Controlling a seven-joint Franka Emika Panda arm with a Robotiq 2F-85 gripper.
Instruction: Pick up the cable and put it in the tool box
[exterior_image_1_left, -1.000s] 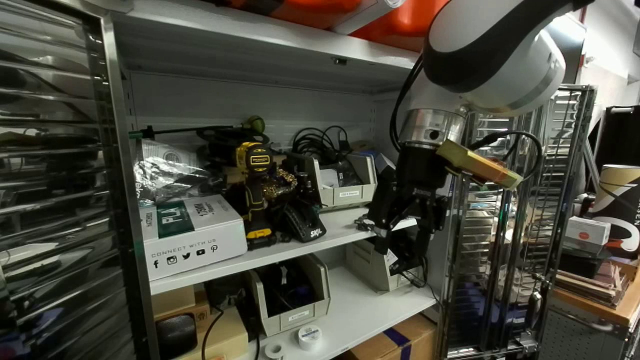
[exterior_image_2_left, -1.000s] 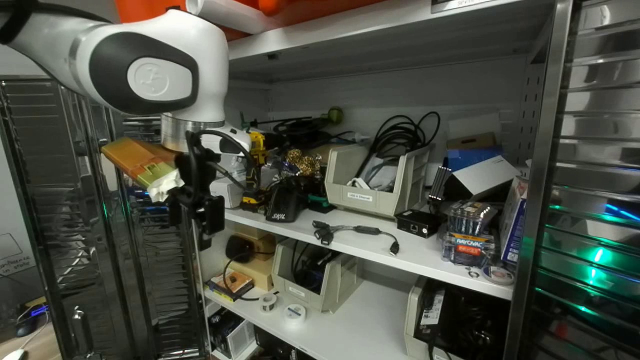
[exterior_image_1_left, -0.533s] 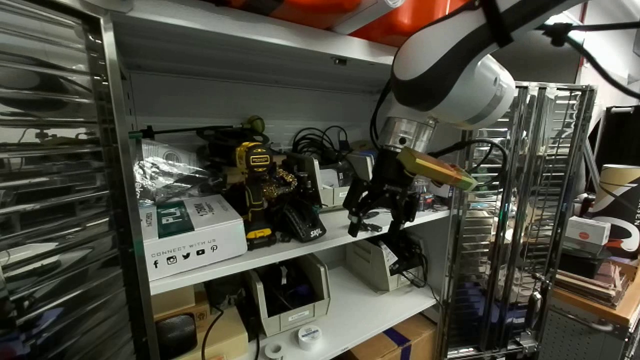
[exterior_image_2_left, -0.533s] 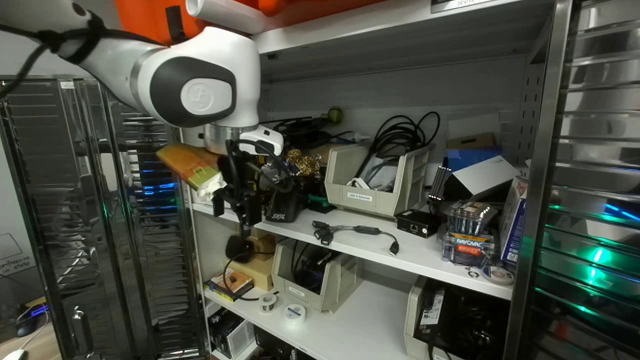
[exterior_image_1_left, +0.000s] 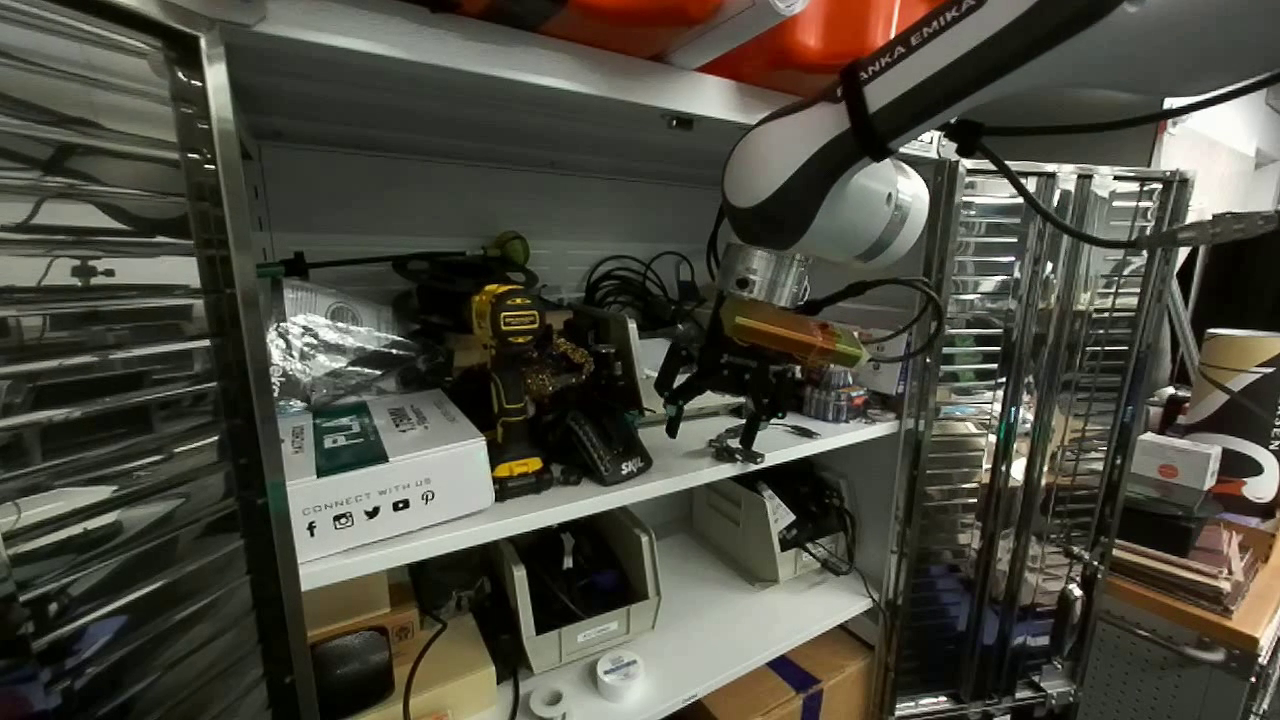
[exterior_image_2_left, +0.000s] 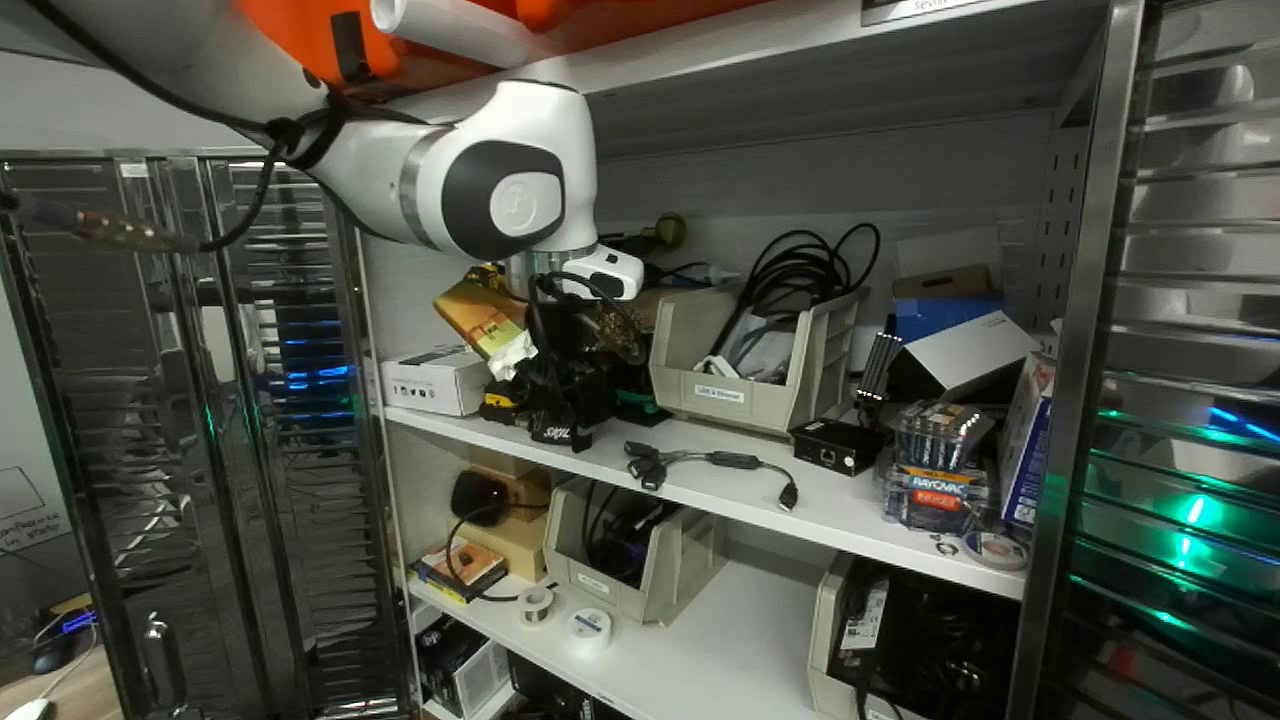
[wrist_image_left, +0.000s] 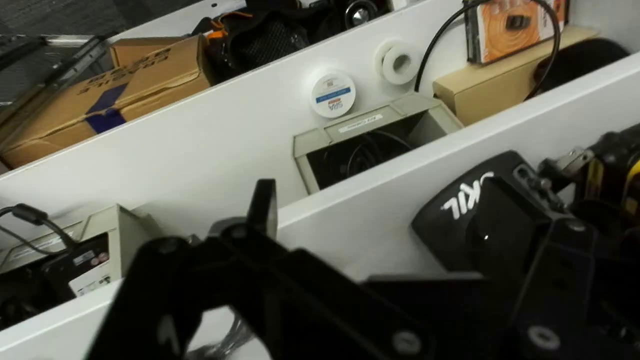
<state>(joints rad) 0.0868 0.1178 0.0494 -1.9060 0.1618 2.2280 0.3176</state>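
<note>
A short dark cable with several connectors lies on the upper shelf, in both exterior views (exterior_image_1_left: 726, 450) (exterior_image_2_left: 735, 460). In the wrist view a blurred bit of cable (wrist_image_left: 227, 345) shows at the bottom left behind a finger. A grey bin labelled USB & Ethernet (exterior_image_2_left: 720, 395), the likely tool box, stands behind it with black cables inside; my gripper partly hides this bin (exterior_image_1_left: 650, 388) in an exterior view. My gripper (exterior_image_1_left: 711, 430) is open and empty above the shelf, its fingers spread. It also shows beside the cable's connector end (exterior_image_2_left: 572, 432) and in the wrist view (wrist_image_left: 382, 200).
A black SKIL tool (exterior_image_1_left: 615, 450) and a yellow drill (exterior_image_1_left: 510, 380) stand beside the gripper. A black box (exterior_image_2_left: 835, 445) and a battery pack (exterior_image_2_left: 938, 475) sit farther along. More bins (exterior_image_2_left: 620, 560) stand on the lower shelf. A metal door (exterior_image_1_left: 1020, 420) stands open.
The arm has moved from near the open door in over the upper shelf, leftward in an exterior view and rightward in an exterior view. The gripper stays open. The cable has not moved.
</note>
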